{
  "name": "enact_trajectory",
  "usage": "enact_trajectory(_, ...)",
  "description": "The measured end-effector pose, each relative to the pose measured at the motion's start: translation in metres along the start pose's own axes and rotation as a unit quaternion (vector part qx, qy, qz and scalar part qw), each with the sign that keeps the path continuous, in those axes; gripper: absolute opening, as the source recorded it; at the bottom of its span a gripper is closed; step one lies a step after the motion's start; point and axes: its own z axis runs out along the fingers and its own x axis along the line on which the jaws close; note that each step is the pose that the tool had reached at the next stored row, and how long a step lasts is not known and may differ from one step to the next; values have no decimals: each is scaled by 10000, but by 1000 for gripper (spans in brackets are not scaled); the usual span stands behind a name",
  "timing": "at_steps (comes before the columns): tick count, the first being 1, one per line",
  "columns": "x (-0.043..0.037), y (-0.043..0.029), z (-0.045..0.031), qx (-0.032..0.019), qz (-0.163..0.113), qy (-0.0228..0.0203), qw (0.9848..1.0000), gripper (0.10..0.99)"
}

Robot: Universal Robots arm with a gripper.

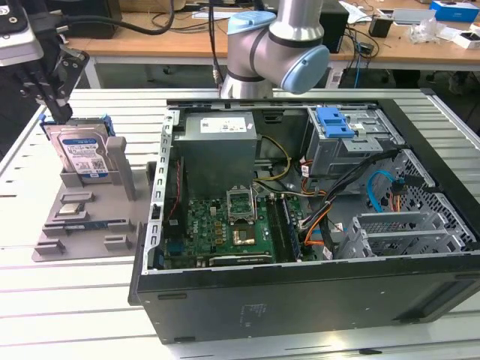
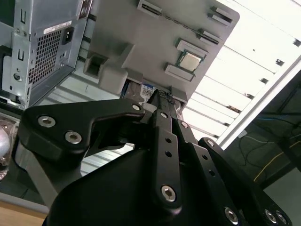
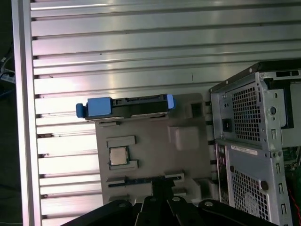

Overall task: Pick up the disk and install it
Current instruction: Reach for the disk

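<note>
The disk (image 1: 81, 154) stands on edge in a grey holder (image 1: 82, 225) at the exterior view's left, its white and blue label facing out and blue rails on its sides. In the first wrist view the disk (image 3: 127, 107) shows edge-on at the far end of the holder (image 3: 155, 146). My gripper (image 1: 60, 112) hangs just above the disk's upper corner, black fingers pointing down. In both wrist views the gripper (image 2: 162, 96) (image 3: 162, 184) has its fingers drawn together with nothing between them. A bit of the disk's label (image 2: 148, 88) peeks out just beyond the tips.
The open computer case (image 1: 300, 292) lies at the exterior view's right, with a grey power-supply box (image 1: 217, 142), a motherboard (image 1: 225, 225) and a drive cage with a blue bracket (image 1: 335, 121). A processor chip (image 3: 118, 156) sits on the holder. The arm's base (image 1: 277, 45) stands behind the case.
</note>
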Motion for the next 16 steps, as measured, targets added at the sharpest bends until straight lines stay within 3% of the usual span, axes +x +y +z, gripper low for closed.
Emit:
enact_trajectory(4,81,-4,-1,0,0,0,10000,106)
enact_trajectory(7,197,-12,-1,0,0,0,10000,106)
enact_trajectory(12,297,-17,15,-1,0,-1,10000,106)
enact_trajectory(16,372,51,69,4,0,0,10000,106)
